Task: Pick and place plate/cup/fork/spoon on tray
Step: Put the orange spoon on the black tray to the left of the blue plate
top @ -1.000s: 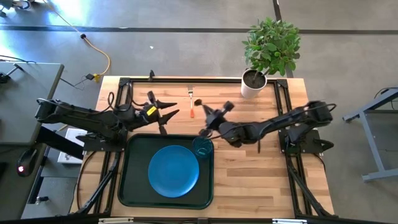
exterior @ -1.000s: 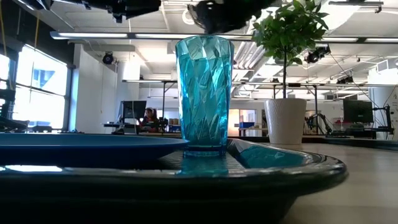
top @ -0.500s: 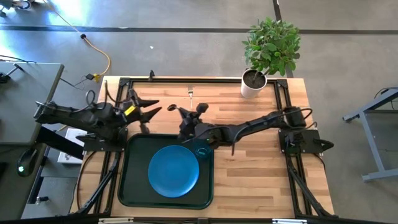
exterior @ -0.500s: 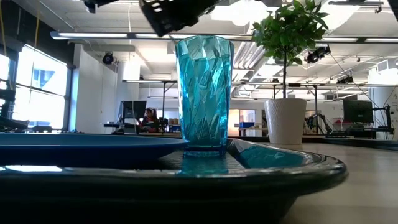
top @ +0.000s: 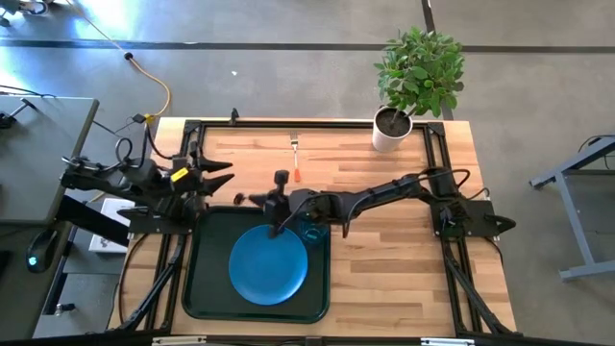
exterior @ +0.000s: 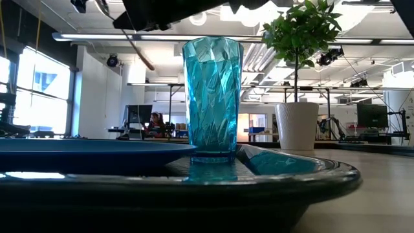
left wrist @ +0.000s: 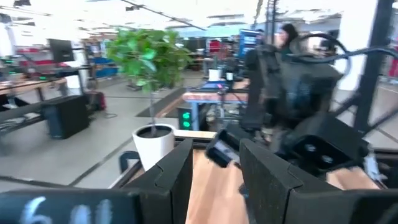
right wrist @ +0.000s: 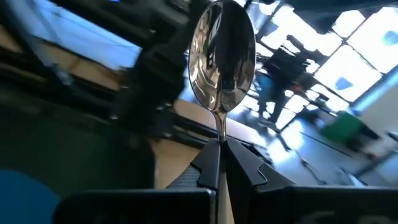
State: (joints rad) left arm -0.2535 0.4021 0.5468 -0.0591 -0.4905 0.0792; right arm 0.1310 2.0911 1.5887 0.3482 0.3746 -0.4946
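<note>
The dark tray (top: 197, 288) lies at the table's near left. The blue plate (top: 268, 264) lies flat in it, and the teal cup (top: 312, 229) stands upright in its far right corner (exterior: 213, 97). The fork (top: 296, 159) lies on the bare wood beyond the tray. My right gripper (top: 272, 200) hovers over the tray's far edge, beside the cup, shut on the spoon (right wrist: 222, 59). My left gripper (top: 207, 173) is open and empty (left wrist: 214, 180) at the table's left edge, beyond the tray's far left corner. My right gripper pinches the spoon's thin neck (right wrist: 219, 134), just behind the bowl, between its two fingers. The silver bowl (right wrist: 222, 50) sticks out past the fingertips, in line with them. The handle sticks out behind the fingers. The spoon is lifted clear.
A white pot (top: 389, 130) with a green plant stands at the table's far right corner. Bare wood lies to the right of the tray (top: 394, 279). Black frame rails run along the table's edges (top: 437, 144).
My right gripper has swung toward the table's left edge with the spoon, from beyond the cup to over the tray's far edge. My left gripper has drawn back toward the left edge. Plate, cup and fork have stayed put.
</note>
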